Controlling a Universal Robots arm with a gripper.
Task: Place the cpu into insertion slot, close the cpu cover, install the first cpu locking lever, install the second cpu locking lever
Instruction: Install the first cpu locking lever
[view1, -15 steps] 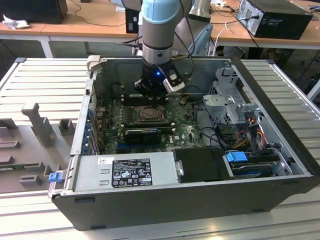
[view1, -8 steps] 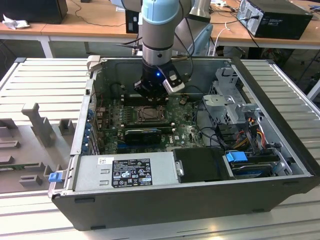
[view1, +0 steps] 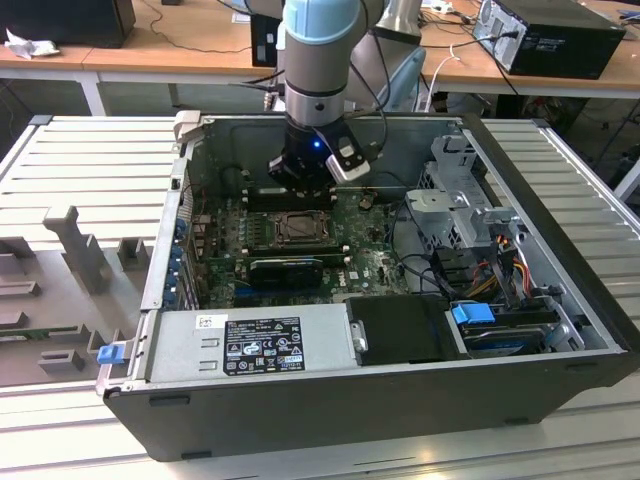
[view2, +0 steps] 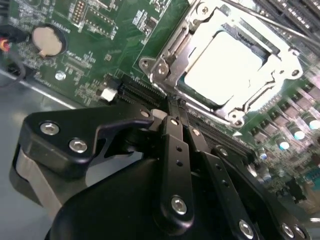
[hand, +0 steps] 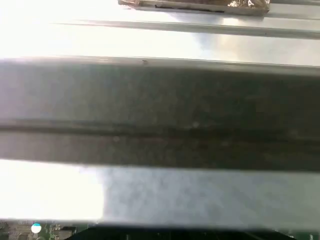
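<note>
The cpu (view2: 224, 66) lies in the insertion slot (view1: 300, 229) on the green motherboard, its silver face glaring bright in the second wrist view. The grey metal cpu cover (view2: 172, 47) lies down around it as a frame. A thin metal lever rod (view2: 272, 24) runs along the socket's far side. My gripper (view2: 175, 107) hangs just above the board beside one corner of the socket, its black fingers (view2: 173, 131) pressed together with nothing between them. In the exterior view the gripper (view1: 300, 182) sits just behind the socket.
The open computer case (view1: 560, 180) surrounds the board. A black graphics card (view1: 285, 270), the power supply (view1: 255, 345), a drive cage (view1: 460, 200) and loose cables stand close by. A coin battery (view2: 47, 41) sits on the board. The first wrist view shows a dark case wall (hand: 160, 110).
</note>
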